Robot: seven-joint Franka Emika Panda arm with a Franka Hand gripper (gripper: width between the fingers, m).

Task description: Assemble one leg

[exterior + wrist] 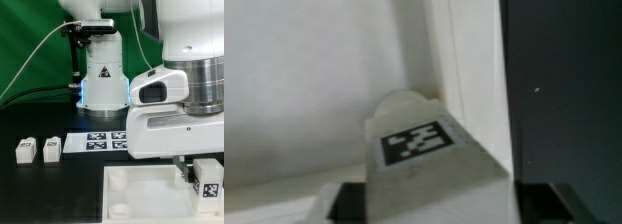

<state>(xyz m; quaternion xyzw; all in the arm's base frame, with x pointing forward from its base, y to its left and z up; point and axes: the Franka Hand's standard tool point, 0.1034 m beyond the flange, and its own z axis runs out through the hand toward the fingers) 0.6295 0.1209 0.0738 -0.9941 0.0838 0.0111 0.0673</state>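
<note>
My gripper (203, 176) is closing on a leg (210, 187), a small white block with a black-and-white tag, at the exterior view's lower right. In the wrist view the leg (416, 142) sits between my dark fingers (349, 203), its far end tucked into a corner of the large white tray-like piece (295, 90), beside its raised rim (473, 60). I cannot tell whether the leg touches the piece. The tray-like piece (140, 190) lies at the front of the black table. Two more legs (25, 150) (51, 149) stand at the exterior view's left.
The marker board (100, 141) lies flat between the loose legs and the robot's base (103, 85). The arm's white body (185, 95) fills the exterior view's right. Black table (562, 90) shows past the tray-like piece's rim.
</note>
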